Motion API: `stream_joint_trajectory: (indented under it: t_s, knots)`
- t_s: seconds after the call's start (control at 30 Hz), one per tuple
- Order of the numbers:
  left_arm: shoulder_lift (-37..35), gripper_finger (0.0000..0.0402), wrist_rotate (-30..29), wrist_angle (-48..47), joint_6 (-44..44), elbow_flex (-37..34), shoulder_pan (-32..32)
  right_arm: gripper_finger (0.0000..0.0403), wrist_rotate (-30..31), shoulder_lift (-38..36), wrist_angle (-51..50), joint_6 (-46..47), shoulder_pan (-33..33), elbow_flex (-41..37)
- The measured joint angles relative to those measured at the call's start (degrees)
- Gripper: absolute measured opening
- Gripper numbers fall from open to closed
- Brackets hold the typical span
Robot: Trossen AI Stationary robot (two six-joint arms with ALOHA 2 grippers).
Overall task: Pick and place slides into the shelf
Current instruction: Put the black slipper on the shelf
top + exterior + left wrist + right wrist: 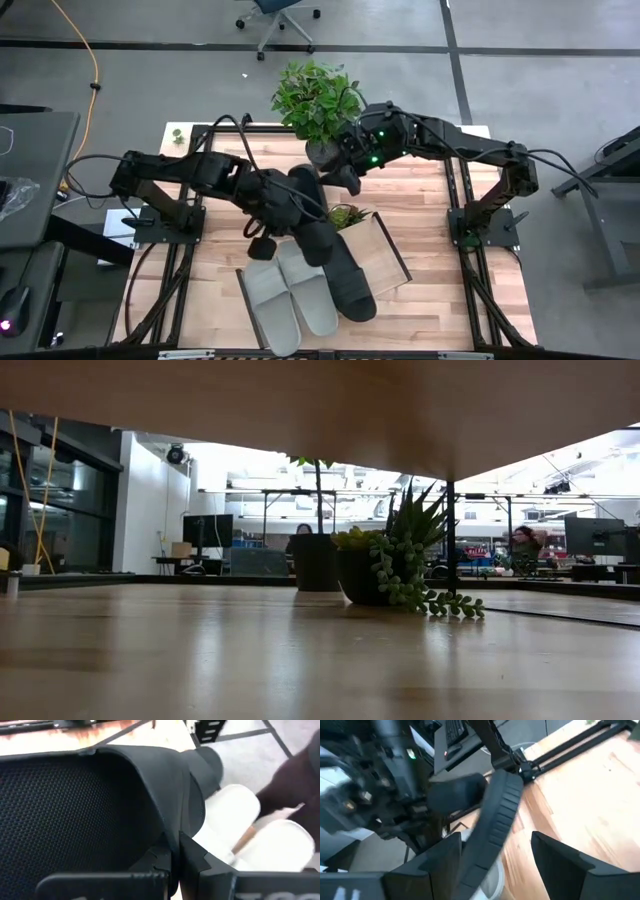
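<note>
From above, the slatted light-wood desk carries a flat light-wood shelf with thin dark edges near its middle. Two light grey open-toe slides lie side by side on the shelf's left part, and one black slide lies just right of them. The left tool hovers over the shelf's far edge, clenched on a second black slide held above the others. The right tool sits just beyond that slide's far end, beside a leafy green plant in a dark pot.

At desk height, the dark pot and a trailing succulent in a dark pot stand far off on the desk; a pale surface fills the top of the picture.

The left wrist view shows the black slide's textured footbed filling the view, with the grey slides below it.

In the right wrist view, the right tool stands released, its fingers either side of the black slide's ribbed sole edge.
</note>
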Motion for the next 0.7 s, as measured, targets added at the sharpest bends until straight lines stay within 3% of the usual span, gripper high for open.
stream_joint_trajectory:
  t_s: [0.53,0.7]
  knots:
    - [0.2,0.0,-0.6,2.9,-0.4,-0.1,0.1,0.0231,3.7,0.3,2.1,2.7,1.9,0.0]
    - [0.2,0.0,-0.7,2.9,-0.4,-0.1,0.1,0.0214,4.6,0.5,1.3,3.7,1.9,0.0]
